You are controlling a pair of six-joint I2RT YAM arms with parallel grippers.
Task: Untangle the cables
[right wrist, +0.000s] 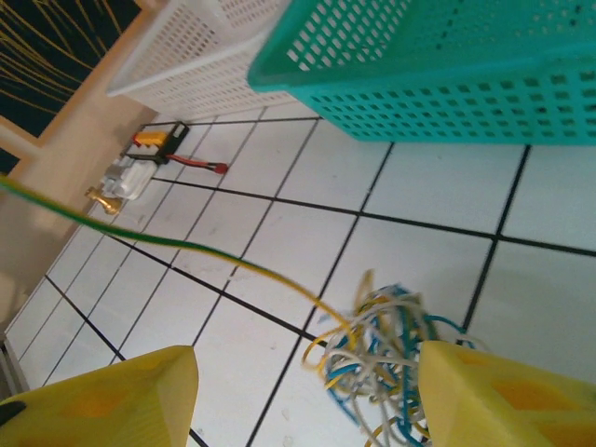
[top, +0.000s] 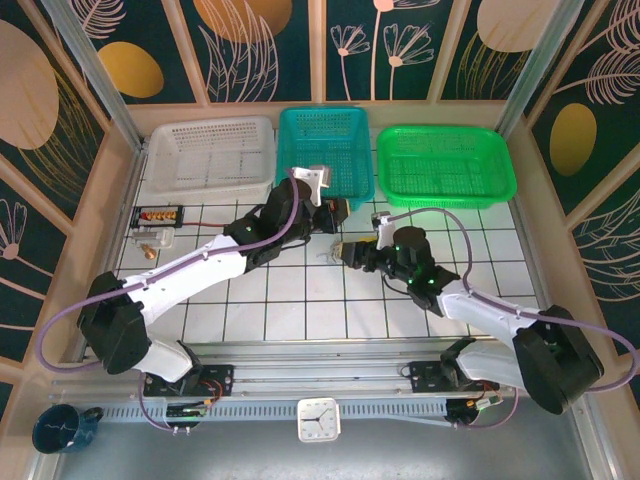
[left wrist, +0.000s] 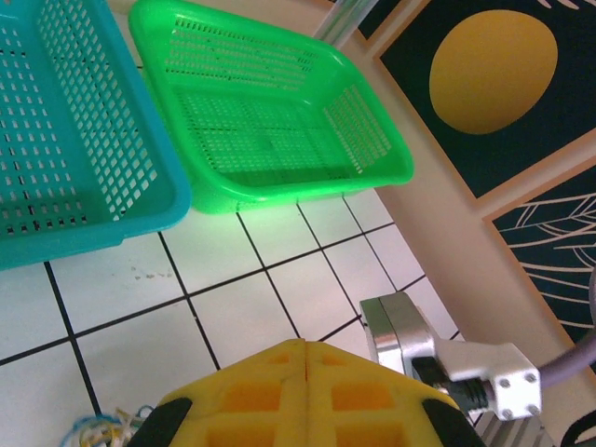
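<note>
Robot lab cell: tiled table (top: 290, 292), aluminium rails (top: 320, 360), patterned panels (top: 250, 45).

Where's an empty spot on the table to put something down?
Free: the front tiles between the left arm and right arm, and those before the green basket. Crowded: the middle, around the cables.

- Three baskets: one white (top: 208, 158), one blue-green (top: 325, 150), one green (top: 445, 165).
- Two robot arms: left (top: 190, 268), right (top: 490, 312).
- One bunch of cables (right wrist: 391, 358); too tangled to count the wires.
- One clock (top: 318, 420).
- One blue mug (top: 60, 428).
</note>
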